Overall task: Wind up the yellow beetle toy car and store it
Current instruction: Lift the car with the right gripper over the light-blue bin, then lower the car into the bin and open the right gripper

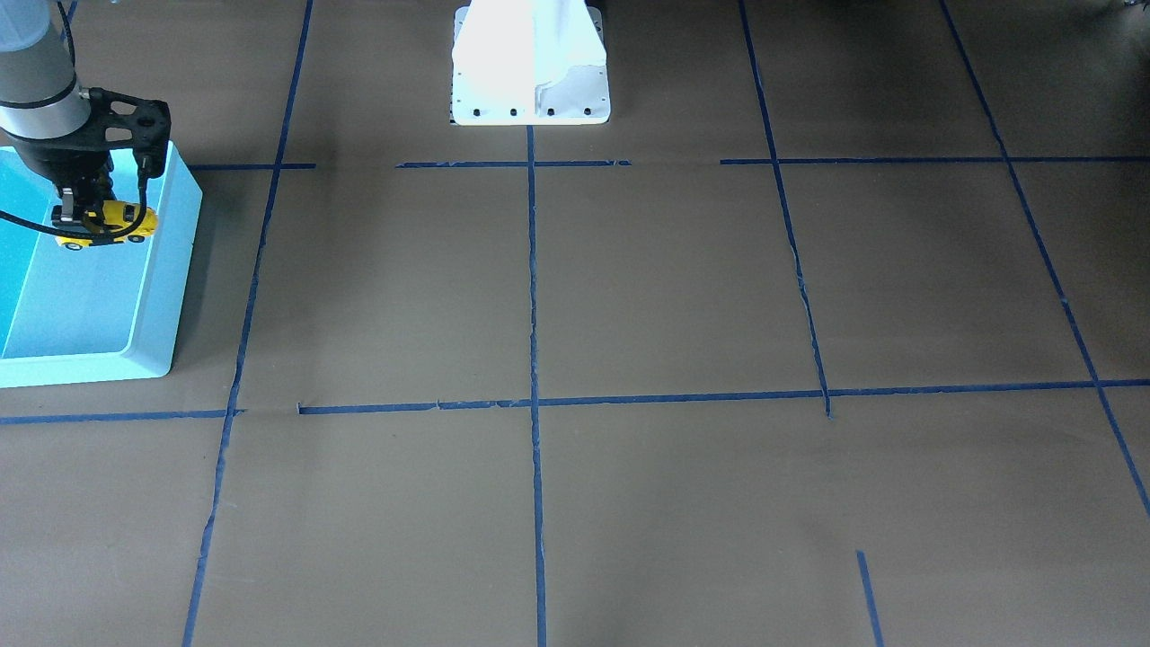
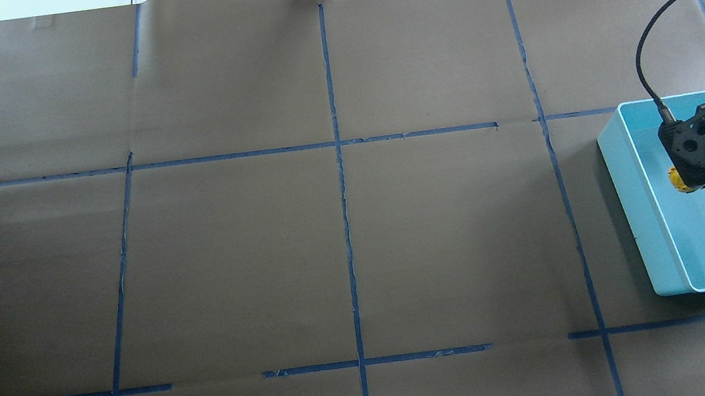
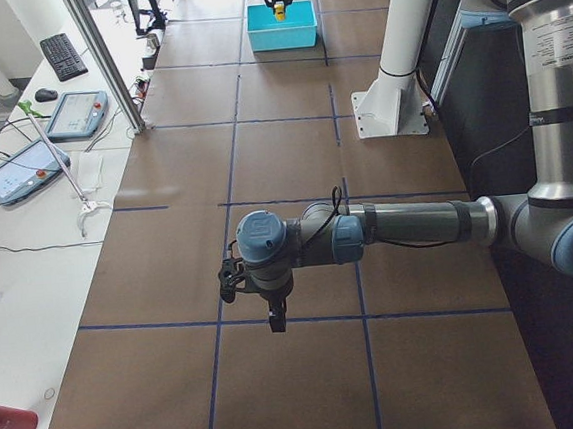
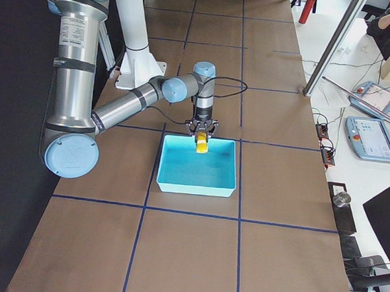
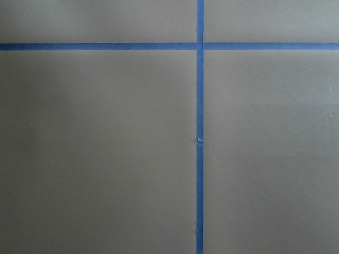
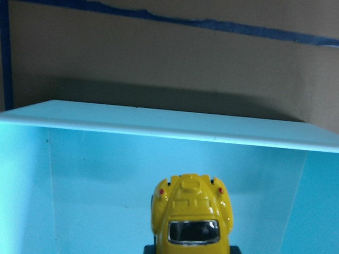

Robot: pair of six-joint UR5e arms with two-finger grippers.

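Two arms are working at a brown worktop [image 1: 629, 296] marked with blue tape lines [image 1: 532, 270], and only the right one is carrying anything. The right claw [image 1: 90, 216] is pointing down into a light blue bin [image 1: 180, 270] at the worktop's end, its fingers closed tight on the sides of the yellow beetle toy car [image 1: 112, 225]. That car is hanging level inside the bin's mouth, close to the bin wall that is facing the middle of the worktop, with its rounded tail pointing at that wall in the right wrist view [image 6: 192, 217]. Its wheels are not touching the bin's floor. The left claw [image 3: 276, 321] is hovering well apart from the bin, over the far end of the worktop near a tape crossing; how far it is open cannot be told, since only the side view is showing it.
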